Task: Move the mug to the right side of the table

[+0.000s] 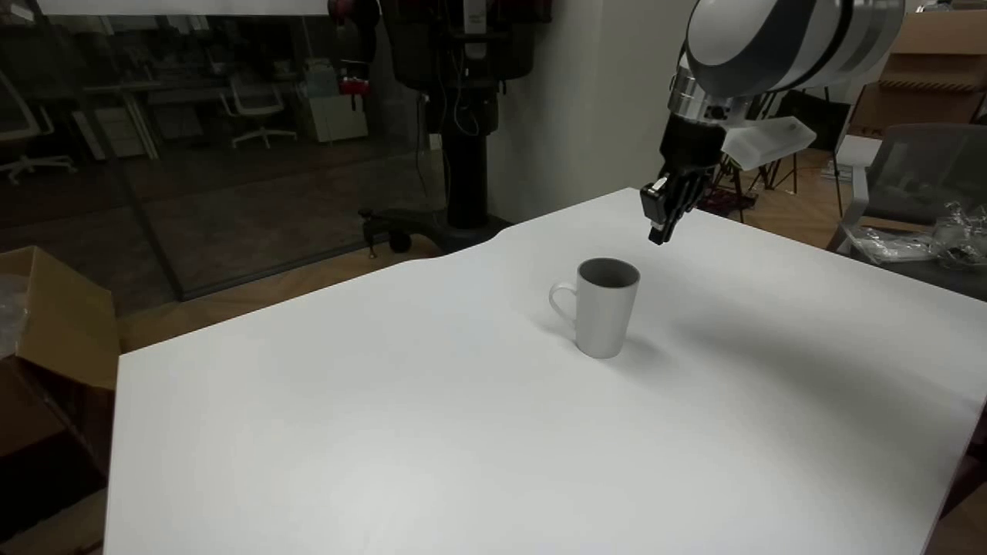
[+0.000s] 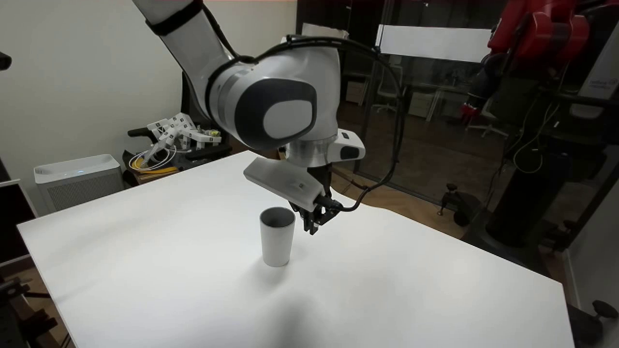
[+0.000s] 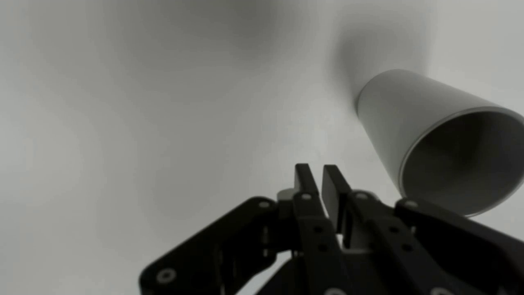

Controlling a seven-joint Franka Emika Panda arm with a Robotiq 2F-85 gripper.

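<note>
The white mug (image 1: 605,316) stands upright on the white table (image 1: 347,401), its dark inside showing and its loop handle to the left in this exterior view. It also shows in an exterior view (image 2: 277,244) with the handle hidden. In the wrist view the mug (image 3: 409,106) is at the right, close beside the jaws, its handle out of sight. My black gripper (image 3: 316,165) has its fingers almost together, with a narrow gap and nothing between them. In the exterior views the gripper (image 1: 660,231) (image 2: 311,229) hangs above the table beside the mug, apart from it.
A red and black robot on a wheeled stand (image 1: 466,177) is just beyond the table's edge. A loose cable (image 2: 399,125) loops out from my arm. An open cardboard box (image 1: 69,316), a grey chair (image 1: 933,169) and a white air purifier (image 2: 80,176) stand off the table.
</note>
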